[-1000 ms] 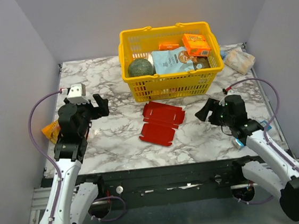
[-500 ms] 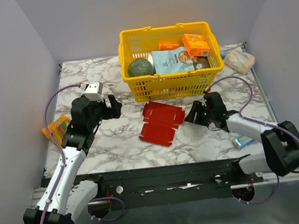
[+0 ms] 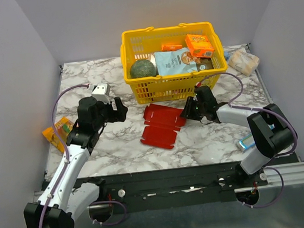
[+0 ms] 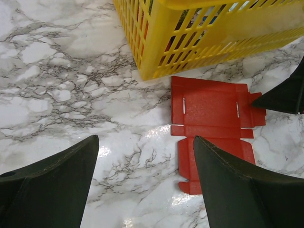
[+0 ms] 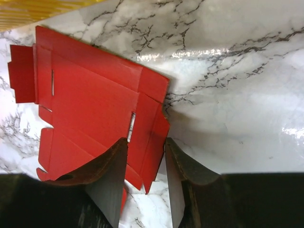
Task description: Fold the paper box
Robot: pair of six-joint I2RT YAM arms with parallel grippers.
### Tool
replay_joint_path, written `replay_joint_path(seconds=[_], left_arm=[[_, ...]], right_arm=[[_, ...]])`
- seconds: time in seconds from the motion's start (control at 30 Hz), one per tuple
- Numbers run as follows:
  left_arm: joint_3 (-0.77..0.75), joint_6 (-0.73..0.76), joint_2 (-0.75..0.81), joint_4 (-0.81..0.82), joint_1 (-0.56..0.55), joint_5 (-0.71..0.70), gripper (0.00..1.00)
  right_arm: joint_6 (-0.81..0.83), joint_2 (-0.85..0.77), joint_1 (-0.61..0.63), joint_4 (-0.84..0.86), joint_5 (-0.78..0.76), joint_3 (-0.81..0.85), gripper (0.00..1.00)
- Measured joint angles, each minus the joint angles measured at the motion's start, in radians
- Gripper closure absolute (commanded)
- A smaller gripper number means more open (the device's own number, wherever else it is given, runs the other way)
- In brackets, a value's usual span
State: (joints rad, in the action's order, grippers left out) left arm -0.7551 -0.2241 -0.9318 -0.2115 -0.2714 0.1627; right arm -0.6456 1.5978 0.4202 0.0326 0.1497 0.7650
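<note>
Though unclear overhead, box within pincer

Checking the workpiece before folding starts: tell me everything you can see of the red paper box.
The paper box is a bright red die-cut sheet of thin card, unfolded, with creases, slits and small side flaps. It lies nearly flat on the marble table, just in front of the yellow basket. One side flap sits between the right gripper's closing fingers.
</note>
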Motion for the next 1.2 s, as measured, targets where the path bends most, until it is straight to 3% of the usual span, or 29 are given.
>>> replay_joint_path(seconds=[0.1,0.13,0.27,0.43,0.83,1.2], left_arm=[[-0.002,0.002,-0.018,-0.001,-0.029,-0.001,0.12],[-0.002,0.003,-0.026,-0.002,-0.043,-0.001,0.12],[-0.003,0.004,-0.059,-0.011,-0.092,0.000,0.12],[-0.007,0.003,-0.106,-0.015,-0.116,0.027,0.12],[0.003,-0.121,-0.031,0.026,-0.172,0.100,0.13],[0.096,-0.211,-0.121,0.083,-0.248,0.019,0.15]], right_arm=[[0.000,0.003,0.008,-0.005,-0.008,0.000,0.64],[0.000,0.005,0.010,-0.005,-0.008,0.000,0.75],[0.003,0.006,0.013,-0.003,-0.008,-0.006,0.99],[0.000,-0.052,0.013,0.016,0.013,-0.063,0.99],[0.006,-0.552,0.013,-0.048,0.034,-0.190,0.99],[0.007,-0.703,0.013,-0.118,0.058,-0.190,0.99]])
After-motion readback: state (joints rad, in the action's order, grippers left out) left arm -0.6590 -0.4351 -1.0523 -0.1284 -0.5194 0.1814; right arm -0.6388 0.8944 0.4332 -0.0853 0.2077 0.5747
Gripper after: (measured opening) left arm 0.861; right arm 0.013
